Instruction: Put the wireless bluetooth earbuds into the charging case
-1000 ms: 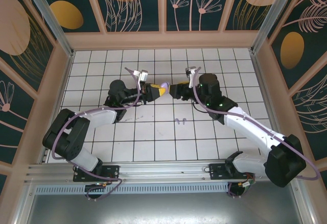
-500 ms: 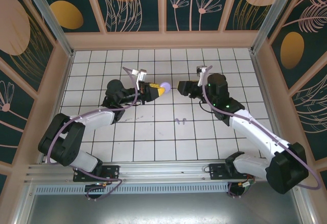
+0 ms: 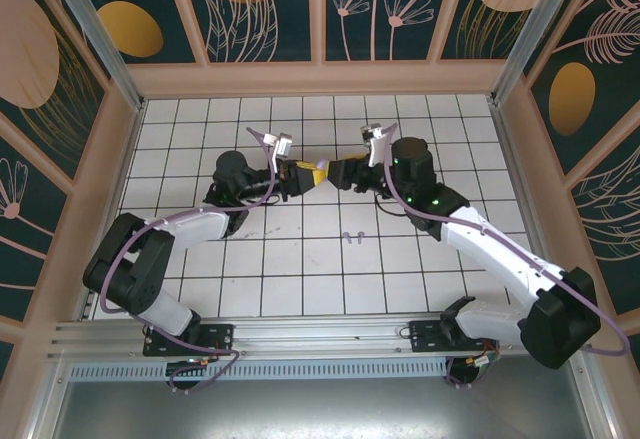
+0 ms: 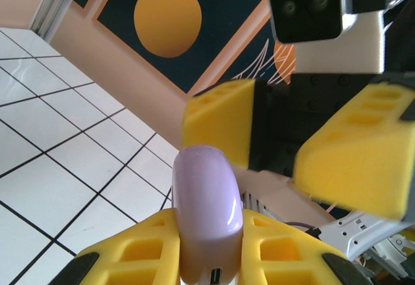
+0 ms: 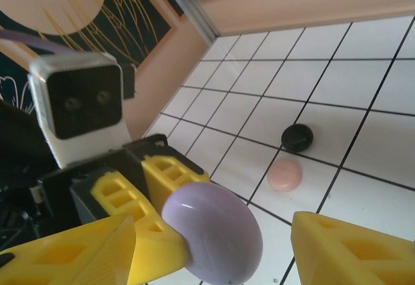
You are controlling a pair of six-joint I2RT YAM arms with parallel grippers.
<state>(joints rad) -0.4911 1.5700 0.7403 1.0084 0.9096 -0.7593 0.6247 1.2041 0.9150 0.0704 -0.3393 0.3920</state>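
A closed lavender charging case (image 4: 207,200) is held up over the tiles, with my left gripper (image 4: 209,225) shut on its lower end. My right gripper (image 5: 211,252) is open, its yellow fingers (image 4: 353,161) standing either side of the case's (image 5: 214,233) free end without touching it. From above, the left gripper (image 3: 303,176) and the right gripper (image 3: 340,172) meet nose to nose at mid-table, with the case partly hidden between them. Two tiny lavender earbuds (image 3: 347,235) lie on a tile in front of them.
A black rounded case (image 5: 297,137) and a pale pink one (image 5: 284,174) lie side by side on the tiles below the grippers. The tiled floor (image 3: 300,279) is ringed by tan walls (image 3: 320,79) and a metal rail (image 3: 300,334) at the near edge.
The right gripper backed off to the right half a second ago and has now returned, its open fingers around the case's end. The left gripper kept hold of the case.
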